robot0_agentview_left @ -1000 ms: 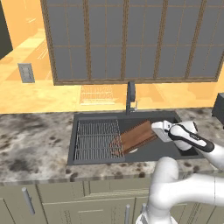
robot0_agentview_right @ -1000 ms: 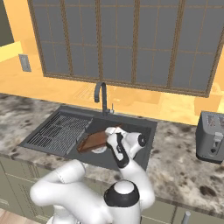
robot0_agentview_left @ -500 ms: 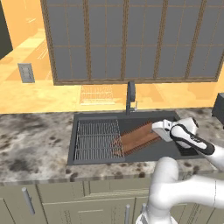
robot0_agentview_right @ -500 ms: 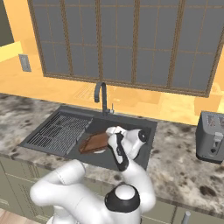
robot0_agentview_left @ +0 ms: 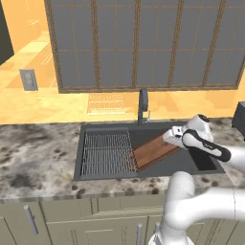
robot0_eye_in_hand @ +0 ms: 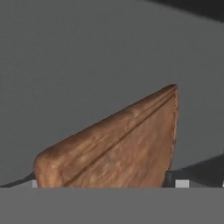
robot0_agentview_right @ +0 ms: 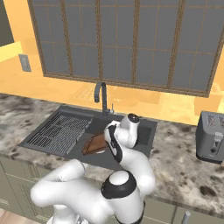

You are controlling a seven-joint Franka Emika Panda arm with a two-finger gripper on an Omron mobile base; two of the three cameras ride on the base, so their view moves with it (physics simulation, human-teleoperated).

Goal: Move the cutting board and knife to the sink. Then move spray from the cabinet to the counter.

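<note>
Two cameras sit behind the arm, one off to each side, both looking forward and down across the tabletop (robot0_agentview_left: 33, 158) toward the window wall. The left one sees the arm rising from its lower right; the right one sees it from its lower left, bulking large in the foreground. Both take in the same sink (robot0_agentview_left: 95, 168), its faucet (robot0_agentview_left: 142, 103) at the back edge, and the cutting board (robot0_agentview_left: 155, 150) held tilted over the basin, its lower end down inside. The third camera rides on the hand, very close, looking along the board's brown wood (robot0_eye_in_hand: 118, 144) against the grey basin.
</note>
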